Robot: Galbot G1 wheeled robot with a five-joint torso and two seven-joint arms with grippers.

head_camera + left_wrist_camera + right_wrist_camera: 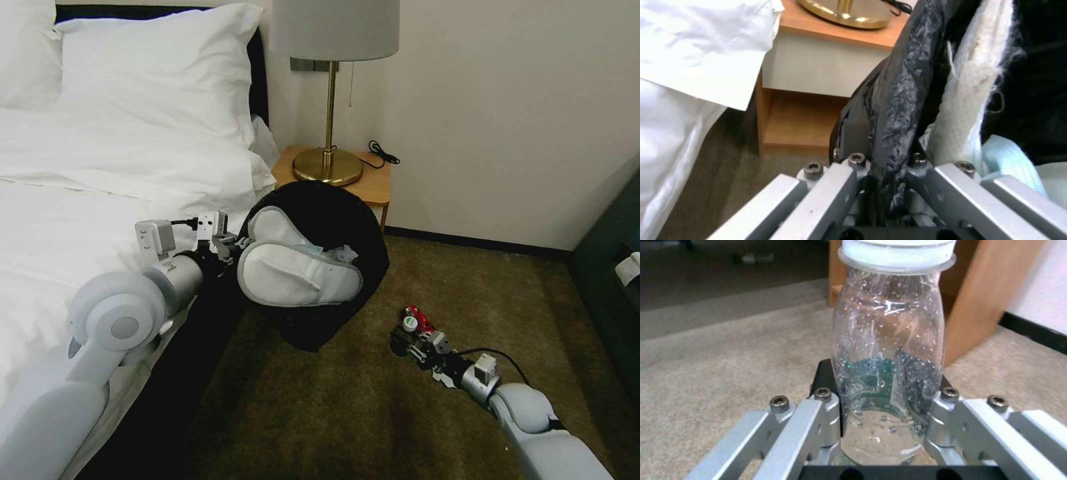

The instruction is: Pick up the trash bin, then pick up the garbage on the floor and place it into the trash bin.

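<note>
My left gripper [225, 245] is shut on the rim of the black trash bin [347, 220] and holds it off the floor beside the bed, tilted with its mouth facing me. Two white slippers [297, 275] lie in the mouth, over tissues. In the left wrist view, the gripper [885, 163] pinches the bin's black liner [896, 100], with a slipper's edge [965, 110] beside it. Low over the carpet, my right gripper [407, 341] is shut on a small clear bottle [889, 350], whose green-and-white cap [409, 325] faces up. A red piece of garbage [419, 315] sits just behind the cap.
The white bed [80, 200] runs along the left. A wooden nightstand [373, 183] with a brass lamp [328, 163] and a black cable stands behind the bin at the wall. A dark cabinet [613, 280] borders the right. Open carpet [320, 413] lies between my arms.
</note>
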